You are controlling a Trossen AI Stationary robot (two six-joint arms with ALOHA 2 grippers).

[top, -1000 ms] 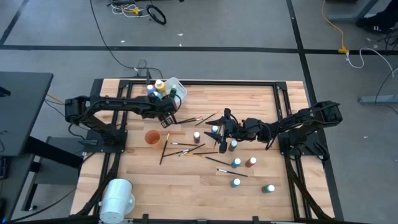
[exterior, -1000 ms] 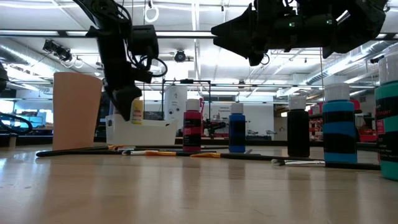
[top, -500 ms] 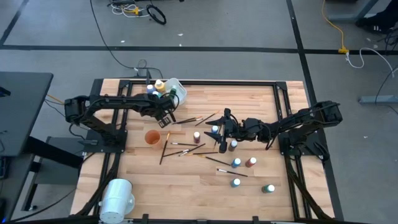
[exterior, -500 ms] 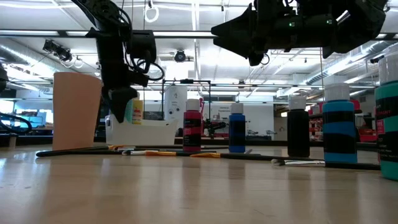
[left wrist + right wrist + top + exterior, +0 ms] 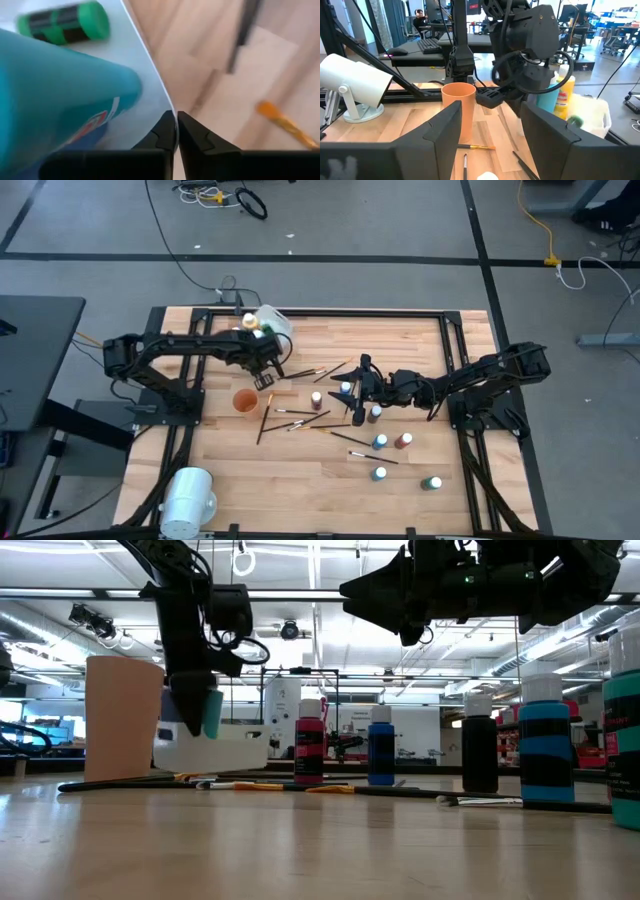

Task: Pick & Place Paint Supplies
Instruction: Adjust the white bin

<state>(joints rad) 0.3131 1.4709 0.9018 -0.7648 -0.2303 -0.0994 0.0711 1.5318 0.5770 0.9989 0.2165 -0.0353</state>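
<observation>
The left gripper has just pinched shut on the rim of the white tub, upper left, tilting it; paint bottles remain inside. Right gripper hangs spread wide above the loose bottles mid-table. The tub may be getting repositioned.

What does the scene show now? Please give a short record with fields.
left gripper: shut on the rim of the white tub, at the table's far left
in tub: teal bottle, green bottle, yellow bottle
right gripper: open, above loose bottles mid-table
orange cup: upright, empty
brushes: lying loose on the table
</observation>
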